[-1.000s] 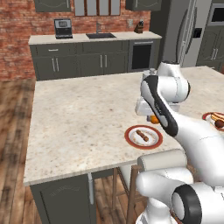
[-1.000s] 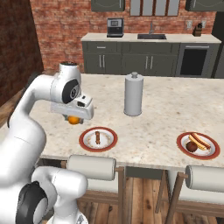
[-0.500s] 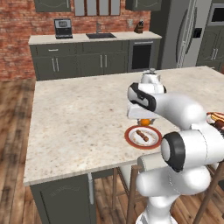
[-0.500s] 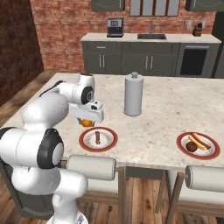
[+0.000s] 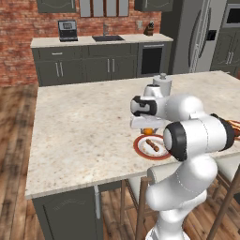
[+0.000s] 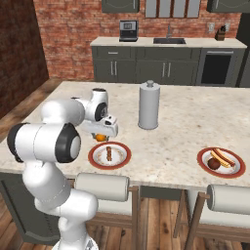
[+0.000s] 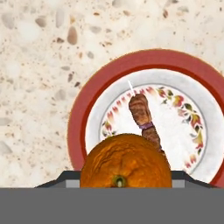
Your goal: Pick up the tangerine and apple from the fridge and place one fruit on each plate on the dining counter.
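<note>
Holding the tangerine (image 7: 125,161) between my closed fingers, my gripper (image 6: 101,136) hangs just above the near plate (image 6: 93,155) on the speckled dining counter (image 6: 180,127). Looking down my hand, the orange fruit overlaps the plate's red rim, beside a small brown skewer (image 7: 142,114) lying on its flowered centre.

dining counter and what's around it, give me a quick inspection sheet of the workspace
surface: dining counter, speckled beige stone top.
job's things: tangerine held above the edge of the near plate; a second plate sits further right on the counter.
clutter: skewer of browned food on the near plate; hot dog and a dark round item on the second; paper towel roll upright.
hand: hand shut on the tangerine.
cables: nothing seen.
surroundings: wall counter with sink and coffee machine; fridge; stools.
</note>
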Available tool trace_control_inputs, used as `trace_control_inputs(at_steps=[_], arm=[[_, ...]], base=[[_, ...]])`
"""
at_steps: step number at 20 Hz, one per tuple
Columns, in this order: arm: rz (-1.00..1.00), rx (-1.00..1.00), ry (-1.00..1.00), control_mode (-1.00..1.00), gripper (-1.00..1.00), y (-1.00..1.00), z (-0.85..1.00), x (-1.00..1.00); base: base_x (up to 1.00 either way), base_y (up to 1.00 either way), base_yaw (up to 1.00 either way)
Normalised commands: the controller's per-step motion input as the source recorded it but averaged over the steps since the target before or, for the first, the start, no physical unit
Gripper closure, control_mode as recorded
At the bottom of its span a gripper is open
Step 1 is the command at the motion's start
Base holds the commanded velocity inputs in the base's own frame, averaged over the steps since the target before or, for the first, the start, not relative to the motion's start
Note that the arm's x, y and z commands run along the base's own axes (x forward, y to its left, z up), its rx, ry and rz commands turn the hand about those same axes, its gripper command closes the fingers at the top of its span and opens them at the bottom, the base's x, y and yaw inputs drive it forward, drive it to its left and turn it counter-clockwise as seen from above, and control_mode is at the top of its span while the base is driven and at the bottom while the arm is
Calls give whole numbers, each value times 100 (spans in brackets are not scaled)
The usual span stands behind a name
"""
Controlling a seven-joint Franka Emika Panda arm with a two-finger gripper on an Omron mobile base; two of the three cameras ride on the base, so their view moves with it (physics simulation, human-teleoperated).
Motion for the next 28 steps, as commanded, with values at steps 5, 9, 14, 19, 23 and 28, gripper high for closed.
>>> trace_control_inputs(at_steps=[5,9,14,19,23,28], arm=[[0,-9,-16,-100,100,0,-46,0],[0,-1,0,-100,100,0,-8,-31],[0,0,0,-100,100,1,-10,-19],[0,0,4,-100,100,5,-19,0],[0,0,8,-100,100,2,-24,0],[0,0,5,-100,100,0,-19,0]], base=[[0,0,0],[0,0,0],[0,0,0],[0,0,0],[0,0,0],[0,0,0]])
